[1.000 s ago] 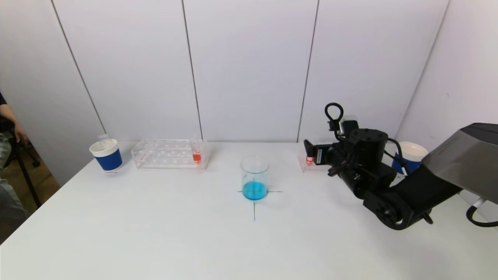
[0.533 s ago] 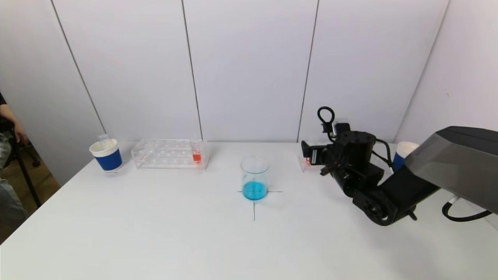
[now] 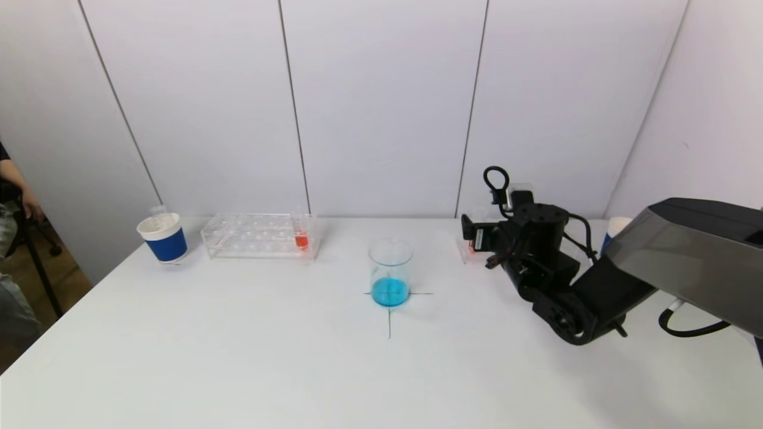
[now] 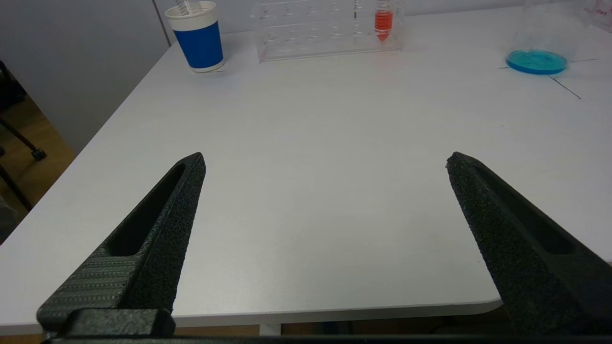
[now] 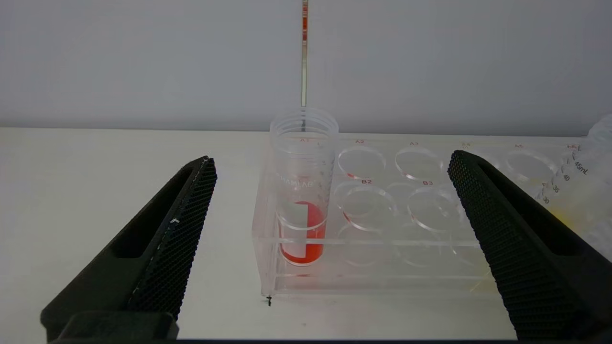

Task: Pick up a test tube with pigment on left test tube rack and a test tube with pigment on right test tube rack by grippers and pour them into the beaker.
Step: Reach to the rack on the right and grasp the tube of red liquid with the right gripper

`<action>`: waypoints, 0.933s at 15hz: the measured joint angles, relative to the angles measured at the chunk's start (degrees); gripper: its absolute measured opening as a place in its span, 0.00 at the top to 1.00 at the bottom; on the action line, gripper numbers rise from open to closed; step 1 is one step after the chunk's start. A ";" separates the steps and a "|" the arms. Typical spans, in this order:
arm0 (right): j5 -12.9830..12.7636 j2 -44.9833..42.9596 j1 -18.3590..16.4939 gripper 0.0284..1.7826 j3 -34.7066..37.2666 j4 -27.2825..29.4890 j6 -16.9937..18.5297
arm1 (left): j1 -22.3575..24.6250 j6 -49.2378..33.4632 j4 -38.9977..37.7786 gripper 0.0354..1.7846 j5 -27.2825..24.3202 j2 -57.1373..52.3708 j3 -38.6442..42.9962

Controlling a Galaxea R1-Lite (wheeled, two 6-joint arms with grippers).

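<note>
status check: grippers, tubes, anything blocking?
Right gripper open, facing right-rack red tube. Left gripper open, parked. Left-rack red tube untouched. Nothing blocking.

The right rack (image 5: 382, 229) reads B2 and B3; a tube (image 5: 573, 181) reads 45mL

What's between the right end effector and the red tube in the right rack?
Nothing visible. The right end effector is open and faces the red tube, which stands upright in the corner hole of the right rack. The gap between them is bare table.
</note>
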 joint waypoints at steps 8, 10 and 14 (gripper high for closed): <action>0.13 1.95 0.16 0.01 -2.50 -0.74 -0.28 | 0.00 -0.01 0.01 0.01 0.01 0.00 0.00; 0.30 2.43 0.39 0.01 -3.28 -0.74 -0.44 | 0.00 0.00 0.00 0.01 0.01 0.00 0.00; 0.24 3.33 0.88 0.01 -4.50 -0.67 -0.59 | 0.00 0.00 0.00 0.01 0.00 0.00 0.00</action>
